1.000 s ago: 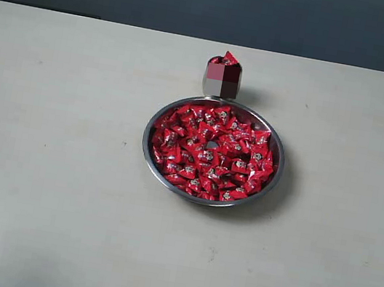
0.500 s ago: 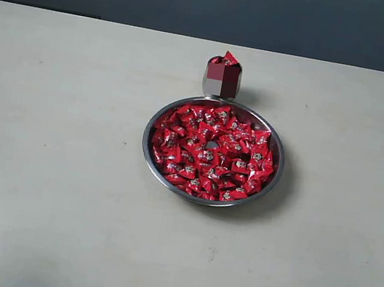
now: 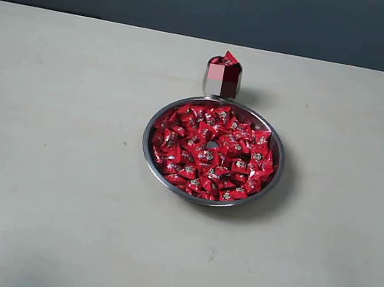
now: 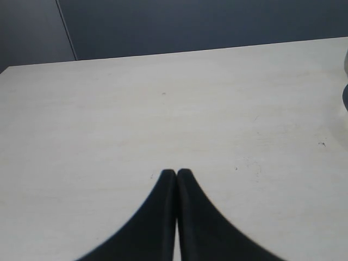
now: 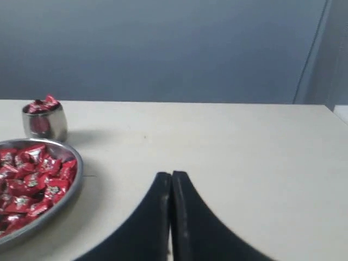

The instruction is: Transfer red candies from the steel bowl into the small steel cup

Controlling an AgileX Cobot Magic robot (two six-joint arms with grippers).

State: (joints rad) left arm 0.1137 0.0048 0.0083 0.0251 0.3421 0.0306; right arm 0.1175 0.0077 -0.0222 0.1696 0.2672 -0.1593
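The steel bowl [image 3: 146,147] sits near the middle of the pale worktop [image 3: 55,165], a little right of centre in the exterior view. Red candies [image 3: 196,163] cover almost its whole floor up to the thin rim, leaving one small bare spot of steel near the centre. The small steel cup [image 3: 221,81] stands upright just beside the bowl's far rim; whether the two touch I cannot tell. The cup's side is blurred in this view, and a few red wrappers heap above its lip.

Bare worktop stretches wide to the left, to the right and in front of the bowl. Behind the cup a narrower strip runs to the worktop's far edge, where a dark blue-grey wall [image 3: 215,4] begins.

The left fingers [image 4: 157,217] are pressed together with nothing between them, over plain worktop. The right fingers [image 5: 155,217] are likewise pressed together and hold nothing. In the right wrist view the bowl and cup lie well apart from them, with open surface between.
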